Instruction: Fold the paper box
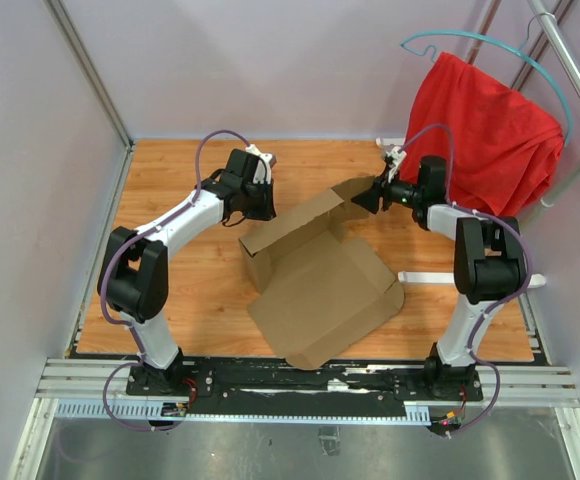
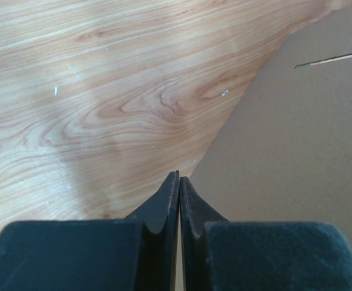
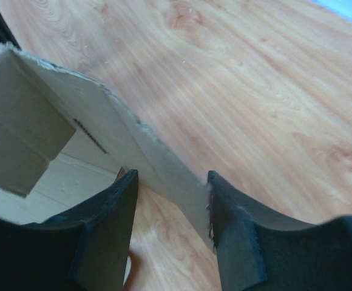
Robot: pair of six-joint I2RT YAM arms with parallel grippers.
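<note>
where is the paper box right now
Top view: the paper box lies centred on the table, its raised far flap between the parted jaws of the right claw, the shut left claw beside its far-left corner.

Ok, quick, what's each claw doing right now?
Left claw: closed, holding nothing, beside the paper box.
Right claw: open, jaws straddling a paper box flap, not clamped.

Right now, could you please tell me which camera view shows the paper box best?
The top external view: the whole paper box shows, partly folded. The left wrist view catches only a flat panel with a slit; the right wrist view only some of its flaps and panels.
</note>
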